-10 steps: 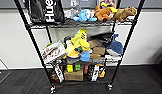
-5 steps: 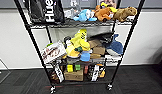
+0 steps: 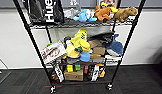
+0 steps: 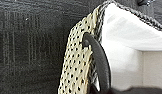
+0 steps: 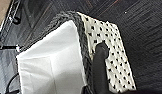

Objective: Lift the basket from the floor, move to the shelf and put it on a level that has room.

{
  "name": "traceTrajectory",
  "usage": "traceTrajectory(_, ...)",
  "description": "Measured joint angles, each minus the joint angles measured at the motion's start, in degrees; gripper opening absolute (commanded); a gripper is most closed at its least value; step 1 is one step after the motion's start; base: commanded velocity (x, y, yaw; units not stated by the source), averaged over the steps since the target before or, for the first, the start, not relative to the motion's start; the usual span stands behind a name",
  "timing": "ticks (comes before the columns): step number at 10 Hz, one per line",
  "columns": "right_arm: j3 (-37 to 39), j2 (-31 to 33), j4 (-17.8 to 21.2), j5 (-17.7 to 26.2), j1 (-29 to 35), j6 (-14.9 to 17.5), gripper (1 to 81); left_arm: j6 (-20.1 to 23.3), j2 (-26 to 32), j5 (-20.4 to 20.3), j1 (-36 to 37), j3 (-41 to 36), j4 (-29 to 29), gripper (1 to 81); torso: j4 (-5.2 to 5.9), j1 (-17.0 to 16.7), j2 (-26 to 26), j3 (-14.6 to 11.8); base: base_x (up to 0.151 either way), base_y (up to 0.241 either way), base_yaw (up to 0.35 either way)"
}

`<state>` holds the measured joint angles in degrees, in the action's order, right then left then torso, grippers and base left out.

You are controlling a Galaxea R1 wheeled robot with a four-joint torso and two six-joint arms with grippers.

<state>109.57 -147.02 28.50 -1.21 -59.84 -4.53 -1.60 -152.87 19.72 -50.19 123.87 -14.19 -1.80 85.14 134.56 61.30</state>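
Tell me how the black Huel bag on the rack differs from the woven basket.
The Huel bag is black with white lettering; the basket is cream weave with a dark grey braided rim. The bag is soft and stands on a wire tier of the shelf; the basket is stiff and boxy, seen above the dark carpet floor. The basket is open-topped with white lining. Both are containers.

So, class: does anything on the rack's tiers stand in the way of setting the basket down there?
Yes. A black bag and plush toys crowd one tier of the shelf; toys and boxes fill those below. The basket finds no room there.
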Motion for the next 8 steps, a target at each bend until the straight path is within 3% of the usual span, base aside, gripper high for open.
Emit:
traceTrajectory(2, -3.4, 2.1, 0.0, -0.1, 1.1, 0.0, 1.0, -0.1, 2.3, -0.4, 0.5, -2.7, -1.3, 1.0, 0.41, -1.9, -3.4, 0.0, 0.000, 0.000, 0.000)
traceTrajectory(5, -6.5, 4.6, 0.0, -0.5, 2.2, 0.0, 1.0, -0.2, 5.0, -1.9, 0.7, -7.1, -2.2, 1.0, 4.61, -4.3, -7.8, 0.0, 0.000, 0.000, 0.000)
traceTrajectory(6, -7.1, 4.7, 0.0, -0.4, 2.6, 0.0, 1.0, -0.2, 6.1, -2.0, 0.4, -8.7, -2.3, 1.0, 5.35, -5.1, -9.1, 0.0, 0.000, 0.000, 0.000)
traceTrajectory(8, -9.2, 6.3, 0.0, -0.6, 2.8, 0.0, 1.0, -0.2, 7.1, -3.1, 0.5, -10.2, -2.6, 1.0, 5.50, -7.4, -12.5, 0.0, 0.000, 0.000, 0.000)
